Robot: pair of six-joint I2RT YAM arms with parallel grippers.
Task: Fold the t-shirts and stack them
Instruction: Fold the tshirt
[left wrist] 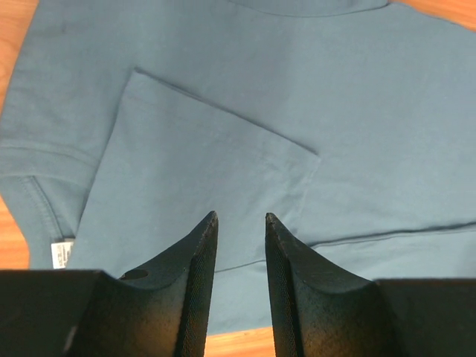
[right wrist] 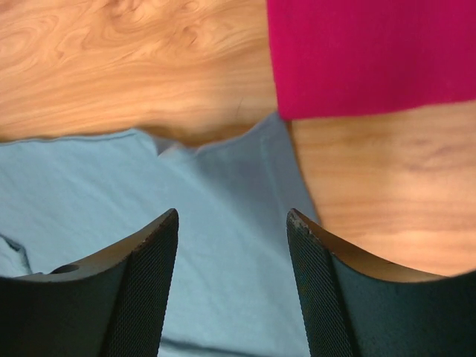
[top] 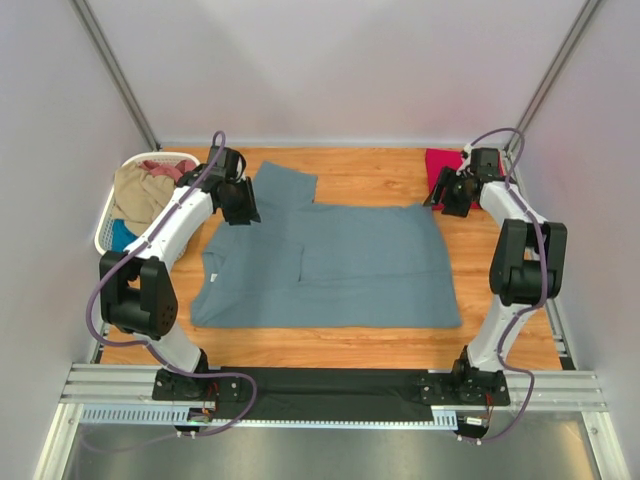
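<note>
A light wooden worktop [top: 380, 170] fills the scene, seen from above. Spread flat across its middle lies a large slate grey-blue short-sleeved t-shirt [top: 350, 270], its neck towards the left and its hem towards the right. One sleeve sticks out at the far left corner. The other is folded in over the body as a flat flap [left wrist: 201, 171].

Two white and black robot arms rise from the near edge, one on each side of the shirt.

At the far left edge stands a white slatted laundry basket [top: 105, 215]. It holds a crumpled tan shirt [top: 135, 190], a dusty-pink one [top: 168, 168] behind it and a bit of bright-blue fabric [top: 122, 235] at its near side.

In the far right corner lies a crimson-pink t-shirt [top: 440, 165], folded flat. Its edge sits just beside the grey-blue shirt's far right corner, with their corners touching in the right wrist view.

The left gripper [left wrist: 240, 217] hangs above the shirt's far left part, over the folded-in sleeve. Its fingers stand a narrow gap apart and hold nothing.

The right gripper [right wrist: 232, 214] hangs over the shirt's far right corner. Its fingers are spread wide and hold nothing.

A small white label [left wrist: 61, 253] shows at the shirt's neck.
</note>
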